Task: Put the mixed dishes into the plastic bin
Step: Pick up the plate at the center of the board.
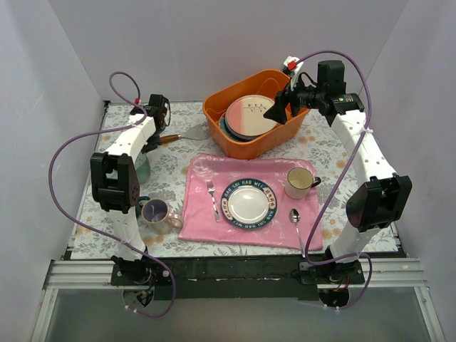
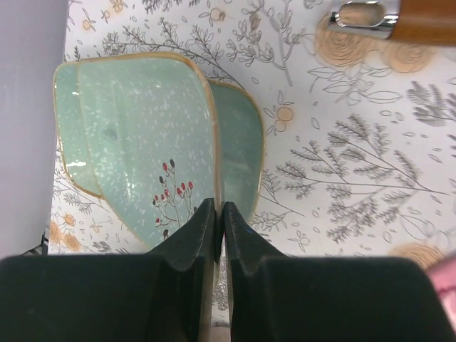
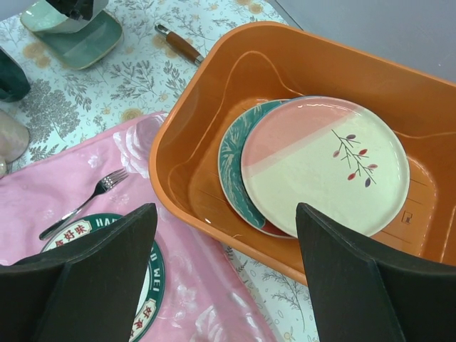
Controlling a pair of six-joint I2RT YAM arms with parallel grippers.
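Two plates lie in the plastic bin (image 3: 185,128) — teal plate (image 3: 231,153) under pinkish plate (image 3: 324,164). My left gripper (image 2: 219,208) is pinched tight on the rim of the mint plate (image 2: 135,142), well left of the bin; right gripper (image 3: 226,214) gapes empty above it. Next I'd lift cleanly, then carry across.

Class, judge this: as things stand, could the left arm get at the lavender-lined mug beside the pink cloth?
Probably not yet: the left gripper is shut on the pale mint plate's rim, so it is occupied. The lavender-lined mug itself stands uncovered near that arm's base.
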